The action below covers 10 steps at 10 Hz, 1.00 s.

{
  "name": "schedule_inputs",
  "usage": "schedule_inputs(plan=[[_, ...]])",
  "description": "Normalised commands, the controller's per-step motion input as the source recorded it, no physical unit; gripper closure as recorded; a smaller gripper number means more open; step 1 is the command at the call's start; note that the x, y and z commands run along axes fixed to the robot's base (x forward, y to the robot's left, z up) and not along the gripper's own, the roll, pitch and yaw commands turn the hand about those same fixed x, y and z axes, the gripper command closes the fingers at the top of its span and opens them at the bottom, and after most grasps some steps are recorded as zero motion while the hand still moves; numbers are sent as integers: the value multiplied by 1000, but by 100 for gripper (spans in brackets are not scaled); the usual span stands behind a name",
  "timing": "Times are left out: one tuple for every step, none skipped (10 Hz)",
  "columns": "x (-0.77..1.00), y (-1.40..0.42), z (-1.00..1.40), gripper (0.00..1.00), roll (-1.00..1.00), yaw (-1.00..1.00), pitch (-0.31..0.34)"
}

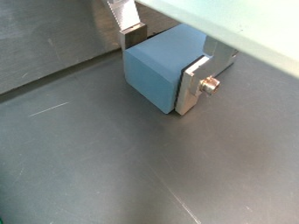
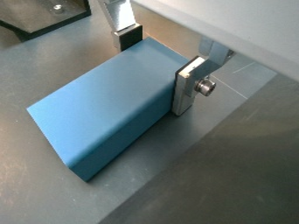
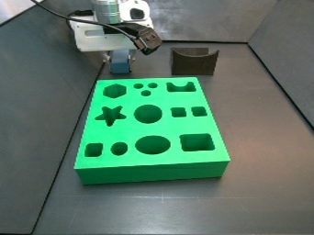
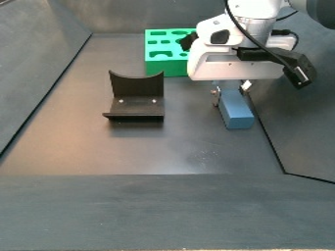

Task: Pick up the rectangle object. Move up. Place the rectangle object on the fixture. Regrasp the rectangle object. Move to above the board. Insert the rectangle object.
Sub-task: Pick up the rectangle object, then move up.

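1. In both wrist views the gripper [image 1: 163, 63] [image 2: 158, 63] straddles one end of the rectangle object [image 1: 162, 72] [image 2: 105, 105], fingers [image 1: 194, 83] against its sides, grasping it.
2. In a side view, the rectangle object [image 3: 120, 65] lies on the table [image 3: 263, 119] behind the board [image 3: 153, 128], left of the fixture [image 3: 193, 61].
3. In a side view, the block [image 4: 236, 108] lies right of the fixture [image 4: 133, 98].

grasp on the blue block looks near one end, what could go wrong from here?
1. The end effector straddles the rectangle object close to one end, with most of its length sticking out. Lifted from there it may tilt or pivot between the pads.
2. In a side view the board lies close to the block, so a swinging free end could clip its edge.
3. The fixture has a wide curved top, so a tilted block may seat badly.
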Motion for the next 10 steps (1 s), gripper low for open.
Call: schedule_inputs(plan=[[0, 0, 0, 100, 0, 0, 0], [0, 0, 0, 100, 0, 0, 0], [0, 0, 0, 100, 0, 0, 0], [0, 0, 0, 100, 0, 0, 0], [0, 0, 0, 100, 0, 0, 0], [0, 0, 0, 100, 0, 0, 0], [0, 0, 0, 100, 0, 0, 0], [0, 0, 0, 100, 0, 0, 0], [0, 0, 833, 100, 0, 0, 0], [-23, 19, 828, 100, 2, 47, 9]])
